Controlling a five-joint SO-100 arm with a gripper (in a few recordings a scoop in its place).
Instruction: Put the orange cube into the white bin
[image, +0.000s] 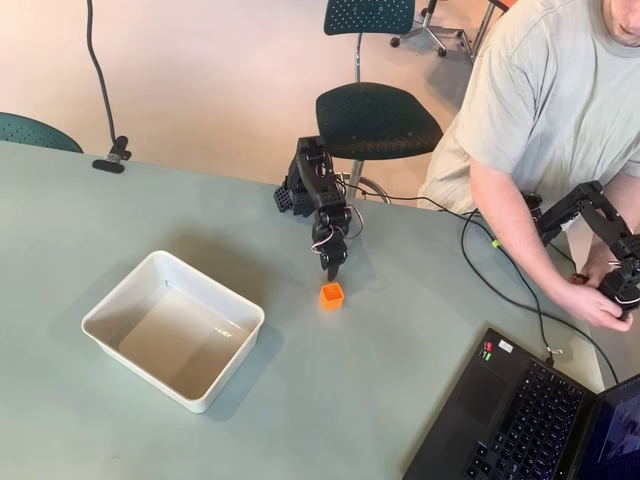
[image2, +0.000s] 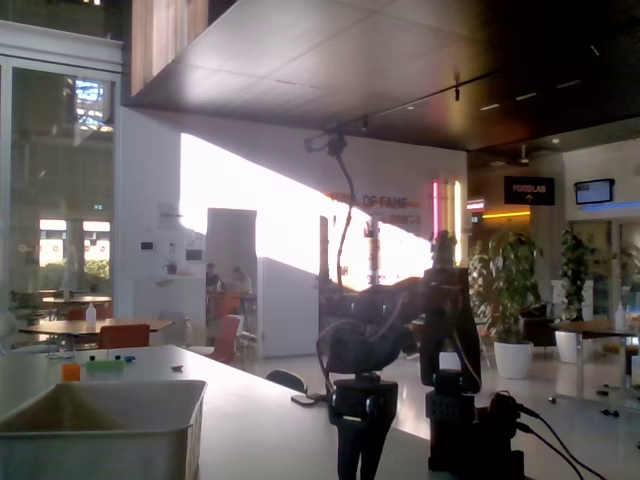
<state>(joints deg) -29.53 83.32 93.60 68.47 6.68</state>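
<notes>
One pale green table (image: 120, 400), spanning the overhead view. One white bin (image: 172, 328) at left on it, set askew, long axis running from upper left to lower right of the overhead view, open side up; seen low at the left edge in the fixed view (image2: 100, 425). One open laptop (image: 530, 420) at the lower right corner of the overhead view. One black arm (image: 315, 190) reaching from the table's far edge toward the camera side, shown as a dark silhouette in the fixed view (image2: 400, 350). One gripper (image: 332, 268) pointing down, tip hanging just behind one orange cube (image: 332, 295), close but apart. Nothing between the fingers; how far parted cannot be told, too dark and small. Cube resting on the table right of the bin, well apart from it, hollow side up, edges roughly square to the overhead view, no long axis to speak of. One cable (image: 500, 280) trailing across the table toward the laptop. One person (image: 540, 110) seated at upper right.
</notes>
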